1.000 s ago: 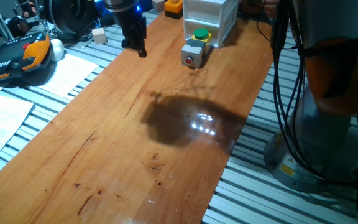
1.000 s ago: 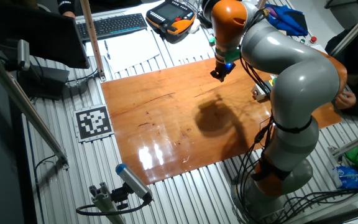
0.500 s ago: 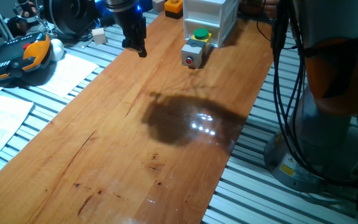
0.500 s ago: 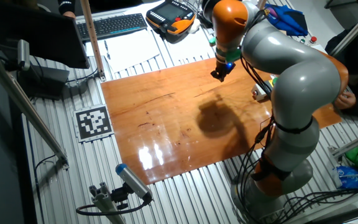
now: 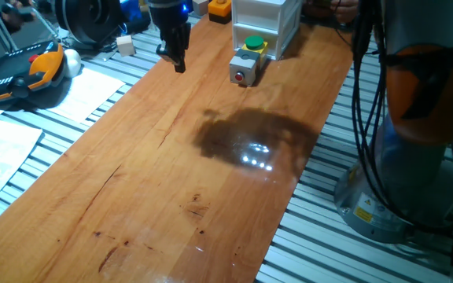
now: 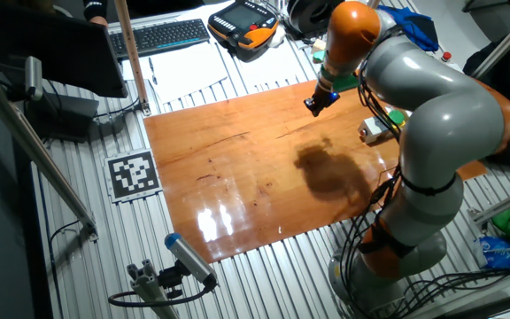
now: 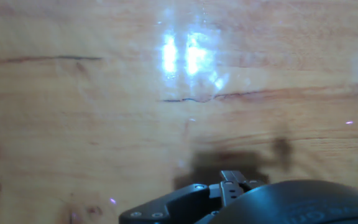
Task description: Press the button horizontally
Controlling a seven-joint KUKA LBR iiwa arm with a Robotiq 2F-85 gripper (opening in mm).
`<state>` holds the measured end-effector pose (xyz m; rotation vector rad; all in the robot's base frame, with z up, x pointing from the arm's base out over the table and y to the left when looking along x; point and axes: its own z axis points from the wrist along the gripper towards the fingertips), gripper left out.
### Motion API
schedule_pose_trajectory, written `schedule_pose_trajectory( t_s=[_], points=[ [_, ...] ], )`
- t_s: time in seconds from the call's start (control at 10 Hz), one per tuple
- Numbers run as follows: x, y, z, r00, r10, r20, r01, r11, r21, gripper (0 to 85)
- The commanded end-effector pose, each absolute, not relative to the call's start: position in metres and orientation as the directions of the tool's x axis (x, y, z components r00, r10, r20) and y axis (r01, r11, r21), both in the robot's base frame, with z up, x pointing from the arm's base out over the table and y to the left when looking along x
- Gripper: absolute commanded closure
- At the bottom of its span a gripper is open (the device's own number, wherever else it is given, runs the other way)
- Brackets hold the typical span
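Observation:
A small grey box with a red button (image 5: 241, 76) on its near side stands on the wooden table (image 5: 171, 173) at the far end. It also shows in the other fixed view (image 6: 372, 132), partly behind the arm. My gripper (image 5: 177, 61) hangs well above the table, to the left of the box and apart from it. It also shows in the other fixed view (image 6: 312, 105). The hand view shows only bare wood (image 7: 104, 124) and the dark underside of the hand (image 7: 241, 202). No fingertips show there, but the fingers are shut.
A yellow box with a green button (image 5: 254, 45) stands right behind the grey box, against a white drawer unit (image 5: 264, 20). An orange pendant (image 5: 18, 72) and papers (image 5: 85, 90) lie left of the table. Cables (image 5: 360, 102) hang at the right.
The gripper has turned a little in place. The arm's shadow on the table has moved right.

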<state>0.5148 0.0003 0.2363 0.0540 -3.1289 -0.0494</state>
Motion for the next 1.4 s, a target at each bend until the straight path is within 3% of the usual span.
schedule_pose_trajectory(
  t_s=[0.0, 0.2, 0.5, 0.7, 0.9, 1.3],
  points=[
    [0.515, 0.0, 0.236, -0.999, -0.02, 0.033, -0.019, 0.999, 0.037, 85.0],
    [0.515, 0.0, 0.236, -0.996, -0.008, 0.093, -0.007, 1.0, 0.019, 85.0],
    [0.515, 0.0, 0.236, -0.997, -0.039, 0.067, -0.045, 0.995, -0.085, 85.0],
    [0.519, -0.015, 0.225, -0.99, -0.111, 0.084, -0.122, 0.982, -0.141, 85.0],
    [0.521, -0.036, 0.209, -0.987, -0.138, 0.084, -0.15, 0.978, -0.146, 85.0],
    [0.509, -0.072, 0.169, -0.983, -0.172, 0.061, -0.182, 0.96, -0.213, 85.0]
  ],
)
